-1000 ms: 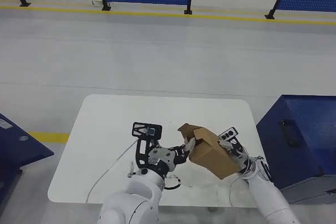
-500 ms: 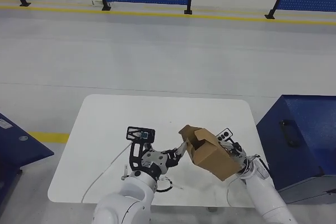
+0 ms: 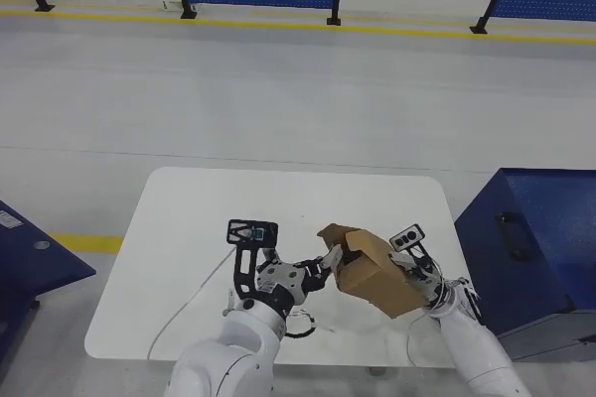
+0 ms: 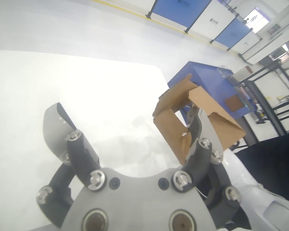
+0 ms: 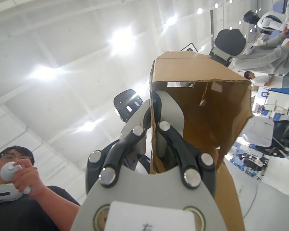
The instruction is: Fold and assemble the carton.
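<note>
— What changed at the carton (image 3: 375, 273) just now?

— Half a second ago the left gripper (image 3: 323, 268) stood a little apart from it. Now it is again at the open end, jaws spread wide, one pressing on a flap (image 4: 170, 127). I think the flap gets folded inward.

— And the carton itself?

— Tilted above the table (image 3: 199, 218), right of its middle. The right gripper (image 5: 151, 106) is clamped on one wall.

L fingers (image 4: 204, 131) moved back to carton (image 4: 173, 126), one now touching flap.
</note>
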